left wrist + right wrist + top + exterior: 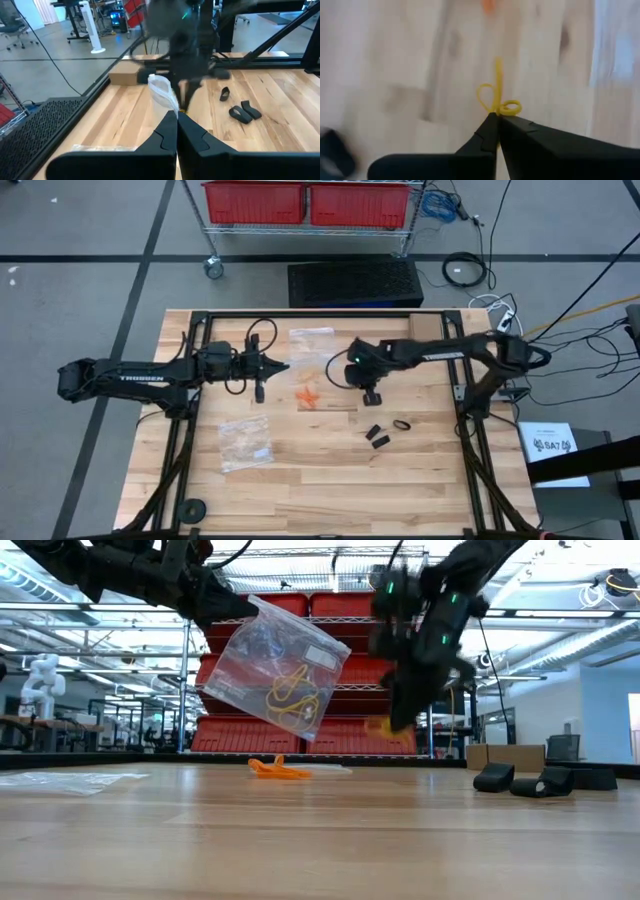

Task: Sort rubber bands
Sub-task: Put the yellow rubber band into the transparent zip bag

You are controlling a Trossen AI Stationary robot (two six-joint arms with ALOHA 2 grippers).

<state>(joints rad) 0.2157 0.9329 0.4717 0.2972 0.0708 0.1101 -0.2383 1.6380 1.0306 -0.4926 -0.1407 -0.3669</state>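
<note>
My left gripper (284, 366) (176, 116) is shut on a clear zip bag (280, 670) (312, 340) that holds yellow rubber bands and hangs above the table's middle. Just right of the bag, my right gripper (338, 370) (498, 116) is shut on a yellow rubber band (496, 100) (378, 726), above the table. A small heap of orange rubber bands (308, 395) (278, 769) lies on the wood under the bag. A few black rubber bands (385, 432) (522, 780) lie nearer the right side. My left gripper pinches the bag's upper edge (165, 95) between its two fingers, coming nearly level from the table's left. The bag hangs tilted below the fingers, clear of the table. My right gripper pinches the yellow band at its fingertips, slanting down from the right. The band's loops (510, 107) stick out past the tips, clear of the wood.
A second clear bag (245, 442) (70, 780) lies flat on the near left of the table. A black round foot (192, 508) sits at the near left corner. Black frame rails (300, 313) run along the table's far side. A wire rack with red bins (305, 202) stands beyond.
</note>
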